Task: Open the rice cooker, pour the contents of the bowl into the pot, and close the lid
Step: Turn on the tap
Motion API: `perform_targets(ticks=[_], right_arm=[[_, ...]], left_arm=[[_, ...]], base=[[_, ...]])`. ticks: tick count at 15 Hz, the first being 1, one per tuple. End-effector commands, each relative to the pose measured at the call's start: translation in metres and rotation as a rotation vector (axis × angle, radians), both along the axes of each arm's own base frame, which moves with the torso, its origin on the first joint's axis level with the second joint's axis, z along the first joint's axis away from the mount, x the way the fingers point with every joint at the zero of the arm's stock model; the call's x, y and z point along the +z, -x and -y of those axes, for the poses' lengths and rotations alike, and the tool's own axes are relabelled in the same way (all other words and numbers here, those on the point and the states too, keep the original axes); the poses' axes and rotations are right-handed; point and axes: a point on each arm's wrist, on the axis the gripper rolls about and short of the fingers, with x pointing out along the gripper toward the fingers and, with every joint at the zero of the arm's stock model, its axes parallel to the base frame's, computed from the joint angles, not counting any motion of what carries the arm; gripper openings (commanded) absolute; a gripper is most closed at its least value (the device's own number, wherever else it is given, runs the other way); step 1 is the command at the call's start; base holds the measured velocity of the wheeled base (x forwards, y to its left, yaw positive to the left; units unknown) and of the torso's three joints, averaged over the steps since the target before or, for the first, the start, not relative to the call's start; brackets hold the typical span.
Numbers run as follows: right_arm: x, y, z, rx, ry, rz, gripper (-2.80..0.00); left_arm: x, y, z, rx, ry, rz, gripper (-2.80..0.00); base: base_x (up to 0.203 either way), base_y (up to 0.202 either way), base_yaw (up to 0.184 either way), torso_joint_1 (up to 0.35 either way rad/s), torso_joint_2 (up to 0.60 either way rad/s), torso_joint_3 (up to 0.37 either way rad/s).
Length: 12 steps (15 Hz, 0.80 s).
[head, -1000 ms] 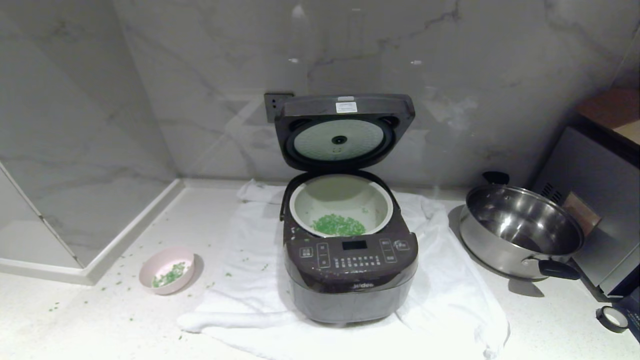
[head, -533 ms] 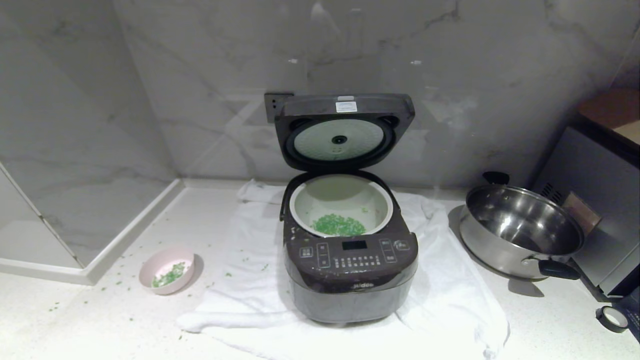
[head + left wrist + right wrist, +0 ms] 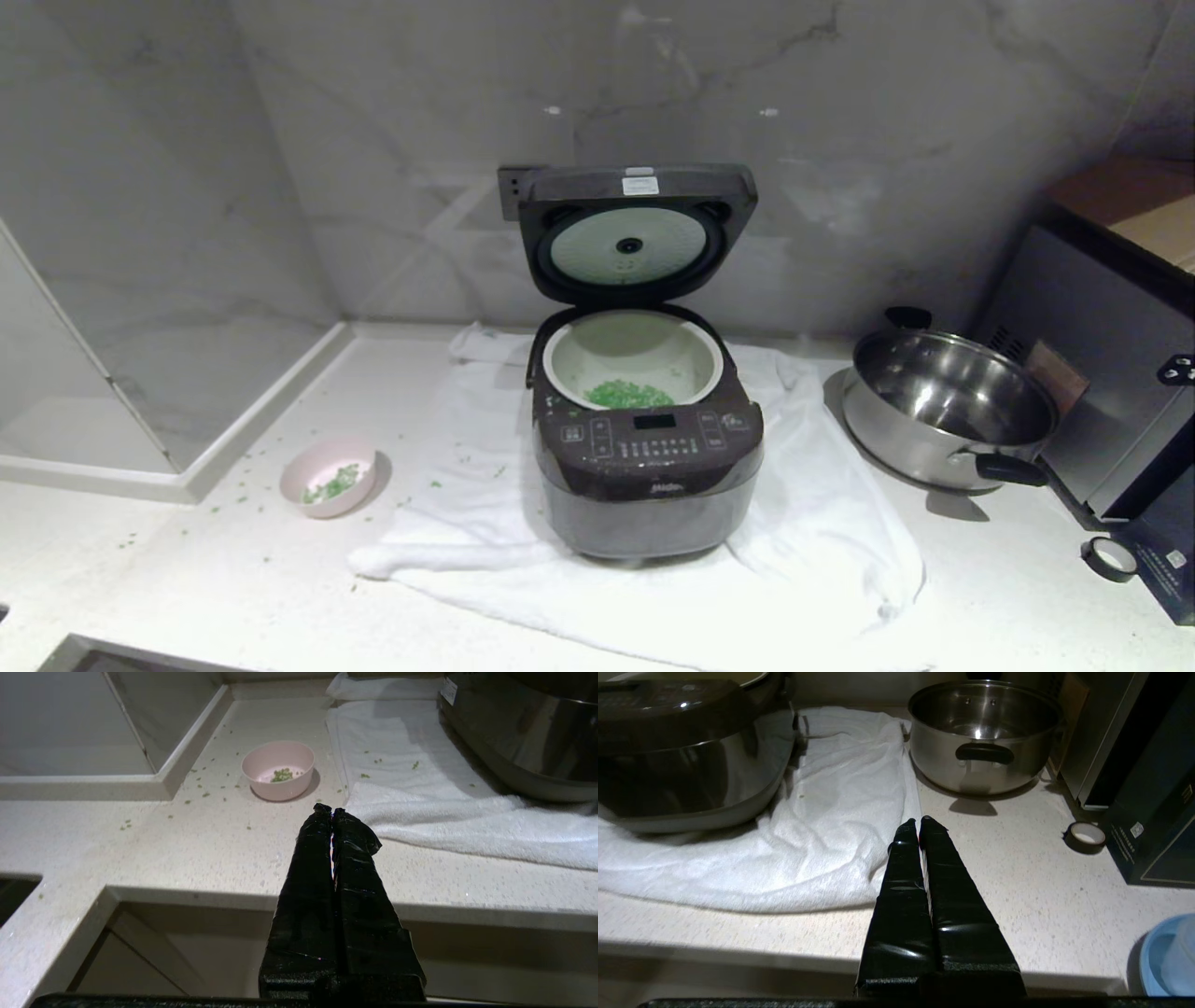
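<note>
Both grippers' jaws pressed together, steel pan [image 3: 948, 411] right of rice cooker [image 3: 647, 467], towel [image 3: 822, 541] beneath

White towel [image 3: 822, 523] spread on the pale speckled bench [image 3: 1008, 597], rumpled at its near and right edges. Steel pan [image 3: 943, 411] with black handles at right, just beside the towel, empty. Dark metal appliance [image 3: 1111, 373] far right, close to the pan. Tape roll [image 3: 1109, 557] near right on the bench, beside a dark box [image 3: 1167, 569]. Marble wall [image 3: 373, 140] behind. Blue container [image 3: 1164, 956] at near right edge.
</note>
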Motion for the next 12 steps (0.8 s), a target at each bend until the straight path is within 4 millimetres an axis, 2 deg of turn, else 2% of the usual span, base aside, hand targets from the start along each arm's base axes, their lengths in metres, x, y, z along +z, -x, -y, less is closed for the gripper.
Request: perform_targets(ticks=[1,3,12], right_arm=[[-0.0001,0.0,0.0,0.0,0.0,-0.001,-2.8],[-0.0001,0.0,0.0,0.0,0.001,-0.001,-2.8],[-0.0001,0.0,0.0,0.0,0.001,-0.001,-2.8]], left_arm=[[-0.0004,-0.0001,0.0,0.0,-0.001,-0.002,-2.8],[-0.0004,-0.0001,0.0,0.0,0.001,-0.002,-2.8],[0.0001,0.0,0.0001,-0.004,0.005,-0.001,-2.8]], base=[[-0.204,0.0,-0.003,-0.001,0.0,-0.001],[-0.147,0.0,-0.002,-0.002,0.0,0.004],[0.0,-0.001,0.006,0.004,0.0,-0.001]])
